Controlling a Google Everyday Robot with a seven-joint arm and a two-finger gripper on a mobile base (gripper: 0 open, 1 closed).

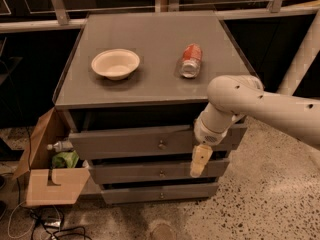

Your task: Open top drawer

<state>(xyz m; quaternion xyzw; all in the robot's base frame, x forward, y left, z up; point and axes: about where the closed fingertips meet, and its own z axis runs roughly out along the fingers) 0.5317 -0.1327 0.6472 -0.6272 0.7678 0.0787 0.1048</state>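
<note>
The top drawer (pixel 130 142) is the widest grey front of three under the cabinet top, with a small round knob (pixel 161 145) at its centre. It stands slightly out from the cabinet, with a dark gap above it. My gripper (pixel 198 161) hangs from the white arm (pixel 260 106) in front of the drawers, to the right of the knob and a little below it, over the right part of the top and middle fronts. It does not touch the knob.
Two narrower drawers (pixel 160 173) lie below. On the cabinet top (pixel 150 39) sit a white bowl (pixel 115 63) and a red can on its side (pixel 190 60). An open cardboard box (pixel 47 169) with a bottle stands on the floor at the left.
</note>
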